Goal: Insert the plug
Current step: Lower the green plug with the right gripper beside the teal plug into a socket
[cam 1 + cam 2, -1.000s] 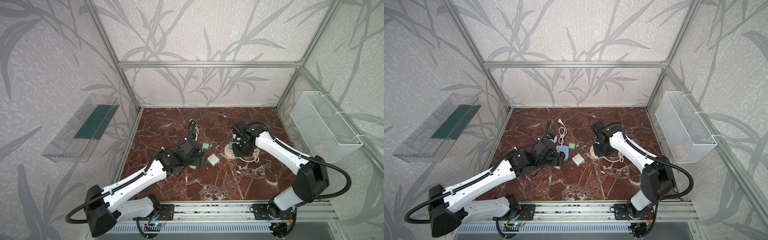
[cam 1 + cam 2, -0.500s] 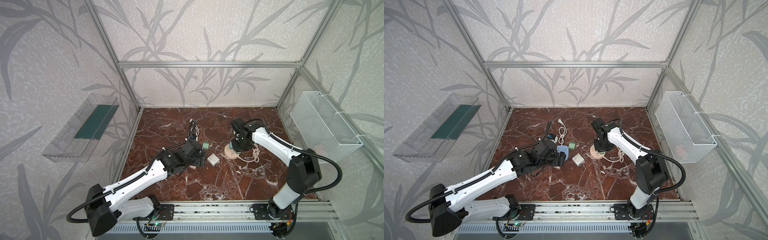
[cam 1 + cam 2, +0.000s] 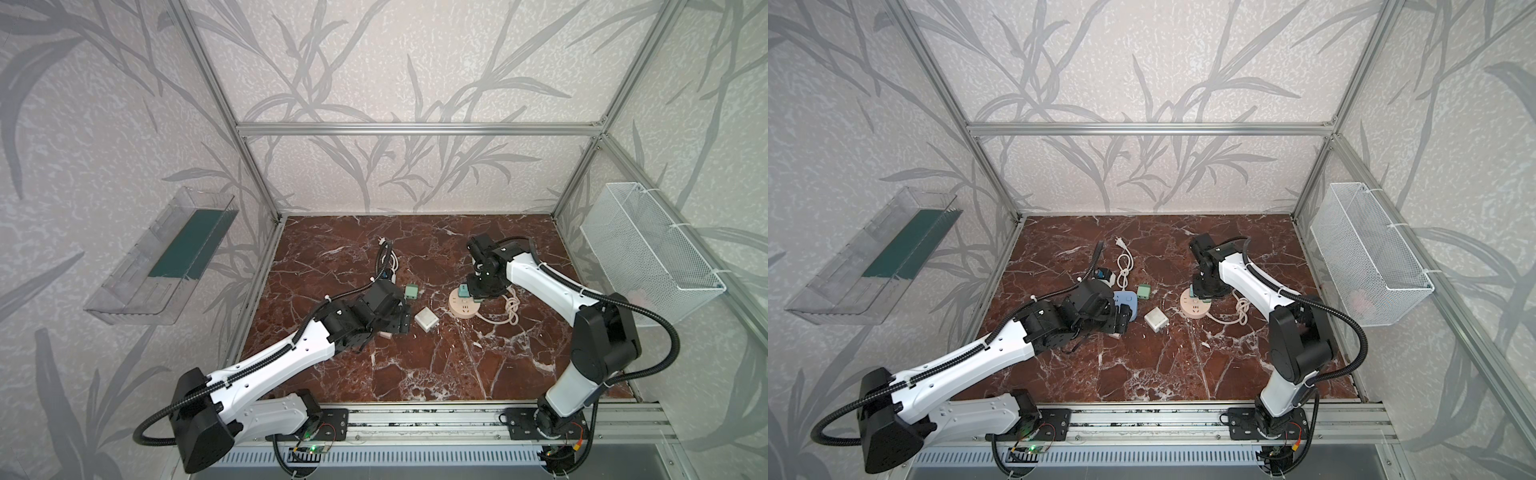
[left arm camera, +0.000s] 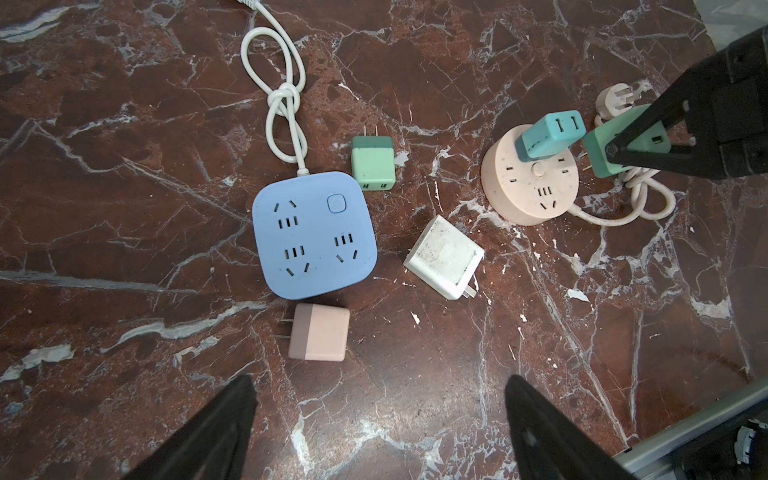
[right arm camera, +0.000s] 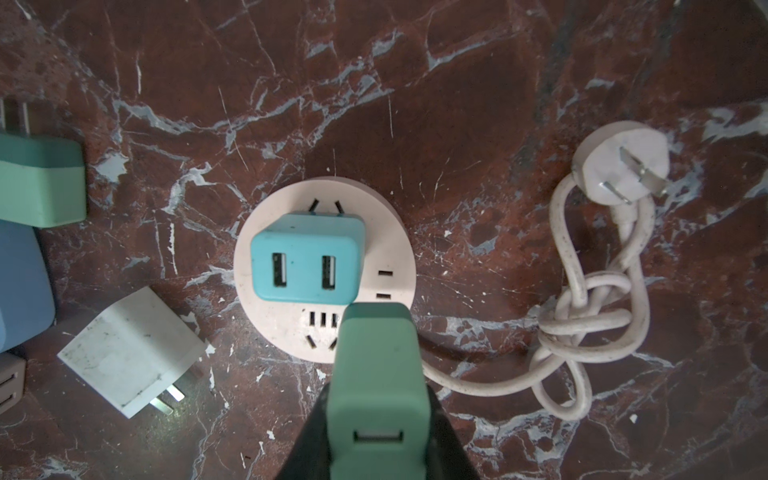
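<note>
Right gripper [image 5: 376, 432]: clenched on the green plug [image 5: 376, 357], one finger on each side of its body; the USB end faces the wrist camera and the prong end points down, away from it. The prongs themselves are hidden in the right wrist view; in the left wrist view they show only as small tips and their heading cannot be read with certainty.

The plug hangs just above the near edge of the round pink socket hub [image 5: 386, 241], not yet seated; its front end covers part of a free outlet with a row of slots and an angled pair. A teal USB adapter [image 5: 305, 266] already stands plugged in on the hub, just beside the held plug; a free two-slot outlet [image 5: 384, 284] lies open next to it. The hub's cord [image 5: 582, 316] lies knotted on the marble table [image 4: 415, 395].

Left gripper [image 4: 382, 415]: released, jaws wide, holding nothing, hovering well apart from the hub near a pink adapter [image 4: 320, 332] and a blue power strip [image 4: 313, 237].

Step in hand, as judged: final alignment before insertion. The next move calls for squaring the prongs to a free pair of slots, then a straight downward press — clear of the teal adapter; the hub is unrestrained and may slide or tip under an off-centre push.
</note>
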You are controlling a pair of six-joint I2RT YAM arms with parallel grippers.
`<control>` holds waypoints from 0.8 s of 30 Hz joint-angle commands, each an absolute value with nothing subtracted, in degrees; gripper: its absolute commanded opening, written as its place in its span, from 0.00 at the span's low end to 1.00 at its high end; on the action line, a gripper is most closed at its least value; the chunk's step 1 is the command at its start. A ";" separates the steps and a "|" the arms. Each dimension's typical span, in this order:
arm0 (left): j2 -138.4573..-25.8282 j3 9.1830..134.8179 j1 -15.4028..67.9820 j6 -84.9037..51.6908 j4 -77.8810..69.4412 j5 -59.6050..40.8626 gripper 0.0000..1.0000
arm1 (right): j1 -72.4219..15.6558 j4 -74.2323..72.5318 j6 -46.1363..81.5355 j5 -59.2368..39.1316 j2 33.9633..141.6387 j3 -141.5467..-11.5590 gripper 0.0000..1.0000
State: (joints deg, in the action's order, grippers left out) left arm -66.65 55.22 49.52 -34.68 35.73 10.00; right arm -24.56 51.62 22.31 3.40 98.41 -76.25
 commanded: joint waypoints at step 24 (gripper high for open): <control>-65.88 53.55 49.75 -36.01 34.74 10.90 0.92 | -22.85 48.52 20.52 2.64 102.15 -74.54 0.00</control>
